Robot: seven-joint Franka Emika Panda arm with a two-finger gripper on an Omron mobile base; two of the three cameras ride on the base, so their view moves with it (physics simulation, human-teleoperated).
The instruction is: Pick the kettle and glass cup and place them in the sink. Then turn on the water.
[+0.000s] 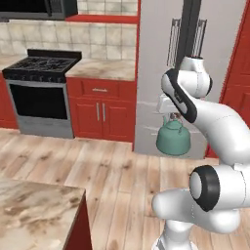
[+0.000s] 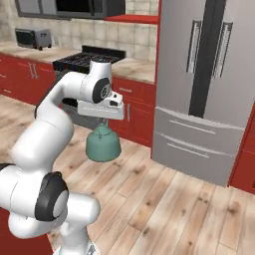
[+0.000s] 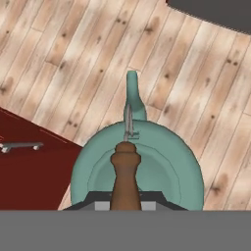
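Note:
The teal-green kettle [image 1: 173, 140] hangs in the air above the wooden floor, in front of the fridge. My gripper [image 1: 174, 117] is shut on its arched handle from above. From the right base view the kettle [image 2: 103, 145] dangles under the gripper [image 2: 103, 121] at mid-height. In the hand view I look down on the kettle [image 3: 147, 162]: its spout points away, and its brown handle [image 3: 125, 171] runs up between my gripper [image 3: 125, 205] fingers. The glass cup, the sink and the water are out of view.
A black stove [image 1: 41, 73] stands at the left between red cabinets [image 1: 102, 111]. The grey fridge [image 2: 209, 89] rises on the right. A marble counter corner [image 1: 34, 215] lies near the base at lower left. A toaster [image 2: 31, 37] sits on the far counter.

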